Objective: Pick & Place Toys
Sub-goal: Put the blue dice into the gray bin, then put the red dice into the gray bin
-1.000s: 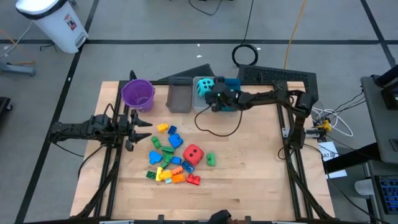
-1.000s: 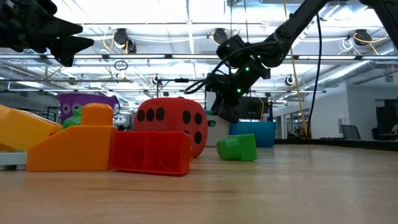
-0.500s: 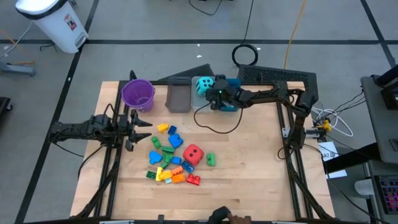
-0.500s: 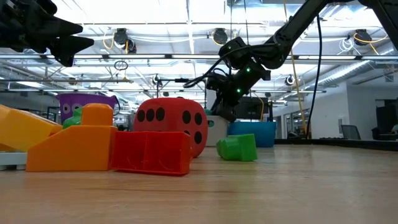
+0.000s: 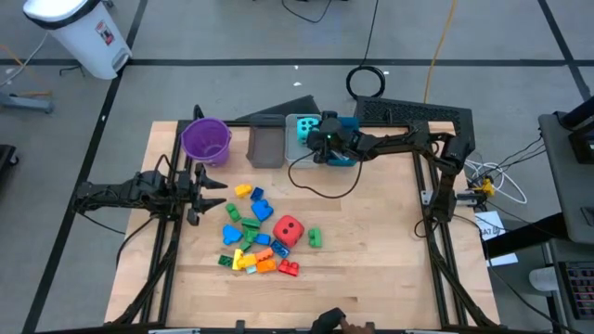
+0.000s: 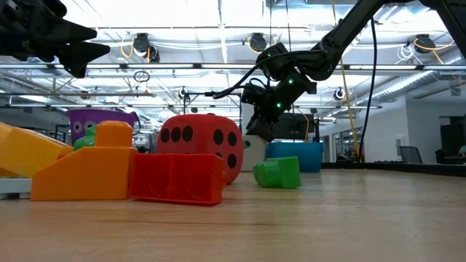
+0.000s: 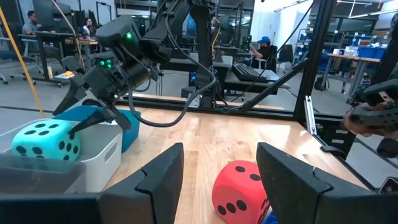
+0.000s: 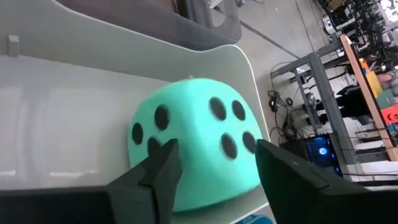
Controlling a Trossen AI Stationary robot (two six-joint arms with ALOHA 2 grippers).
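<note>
Since earlier: right claw point(image 8: 211, 171) spread and let go of cyan die point(image 8: 193, 140), now in white bin point(image 5: 299, 148). Red die point(image 5: 289, 229) at 7 o'clock. Left claw point(image 7: 219, 171) part-open, empty, nearer.

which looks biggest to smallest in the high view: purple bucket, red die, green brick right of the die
1. purple bucket
2. red die
3. green brick

The view looks steeply down and all three stand on the table, so nearness matters little.

Cyan die point(image 8: 193, 140) rests inside the white bin point(image 8: 74, 112). Red die point(image 5: 288, 229) and coloured bricks point(image 5: 251, 243) lie scattered mid-table
</note>
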